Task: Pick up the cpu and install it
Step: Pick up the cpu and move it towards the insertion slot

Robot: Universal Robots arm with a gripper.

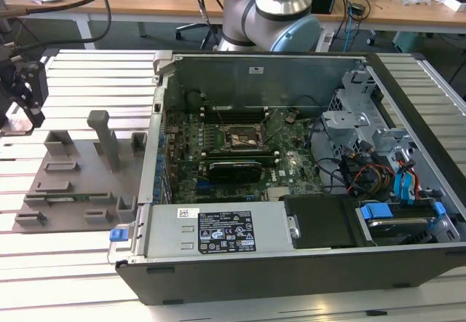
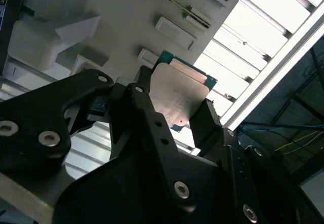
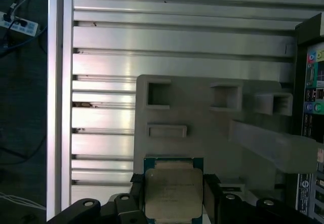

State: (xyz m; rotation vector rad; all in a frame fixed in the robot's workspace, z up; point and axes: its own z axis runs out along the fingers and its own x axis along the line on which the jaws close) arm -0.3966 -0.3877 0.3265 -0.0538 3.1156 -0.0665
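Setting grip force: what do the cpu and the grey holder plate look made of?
cpu: metal lid by its look, matte silvery with a soft sheen; the green rim looks like circuit board. Holder plate: probably plastic, matte grey, uniform moulded pockets.

Cpu [image 3: 173, 196]: pale silvery top, thin teal-green rim. End effector [image 2: 176, 102]: matte black, silver screw heads. Holder plate [image 3: 202, 117]: plain grey all over. Tabletop [image 3: 177, 36]: bright aluminium, parallel ribs with dark grooves between.

Exterior view: motherboard [image 1: 218, 158] green. Case [image 1: 291, 271] dark grey outside, bare metal inside. Tabs [image 1: 375, 211] blue. Arm [image 1: 280, 5] silver with light blue caps.
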